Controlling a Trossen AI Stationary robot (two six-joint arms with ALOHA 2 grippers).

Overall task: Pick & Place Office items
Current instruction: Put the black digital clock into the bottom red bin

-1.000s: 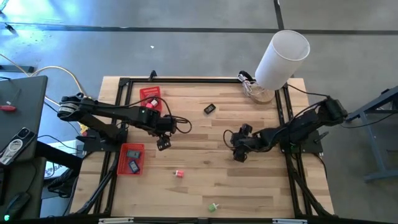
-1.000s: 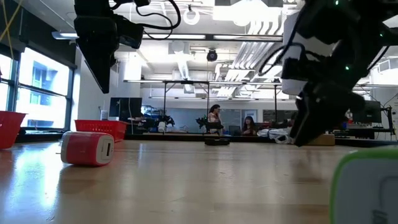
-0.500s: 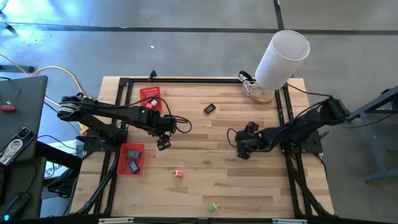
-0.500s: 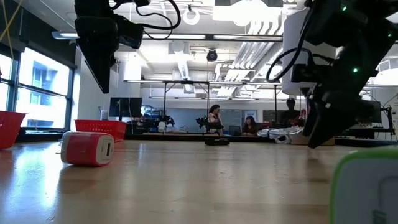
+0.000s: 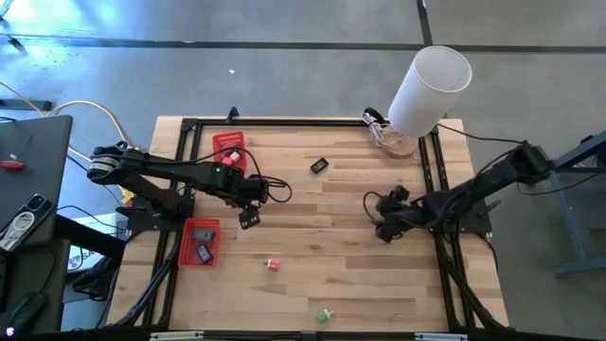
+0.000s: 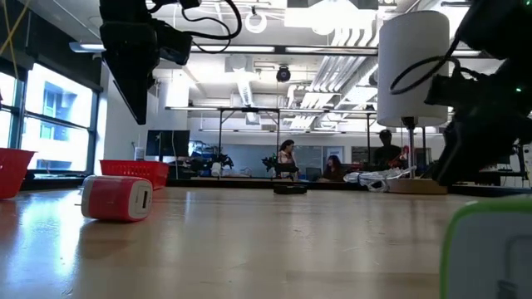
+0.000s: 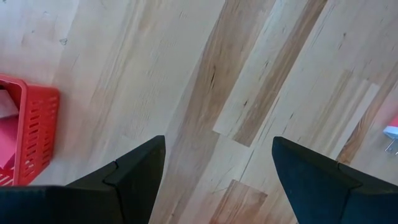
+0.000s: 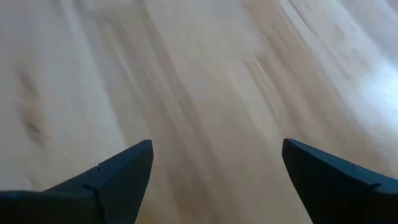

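Three office items lie loose on the wooden table: a black piece (image 5: 319,166) toward the far side, a red piece (image 5: 273,265) near the middle and a green piece (image 5: 324,314) at the near edge. The low view shows the red piece (image 6: 116,198) and the green piece (image 6: 490,249) close up. My left gripper (image 5: 248,220) hangs open above bare wood, beside the near red basket (image 5: 200,242). My right gripper (image 5: 383,233) stands open low over bare wood on the right half. Both wrist views show empty fingers, left (image 7: 217,143) and right (image 8: 217,146).
A second red mesh basket (image 5: 229,149) stands at the far left. The near basket holds a few dark and grey pieces. A big white cylinder (image 5: 431,85) leans at the far right corner. A black frame (image 5: 185,170) runs round the table's edges. People show in the room beyond.
My right gripper has drawn back toward the table's right edge, staying low over the wood and rolling a little. Its fingers have stayed open. My left arm and the items have kept still.
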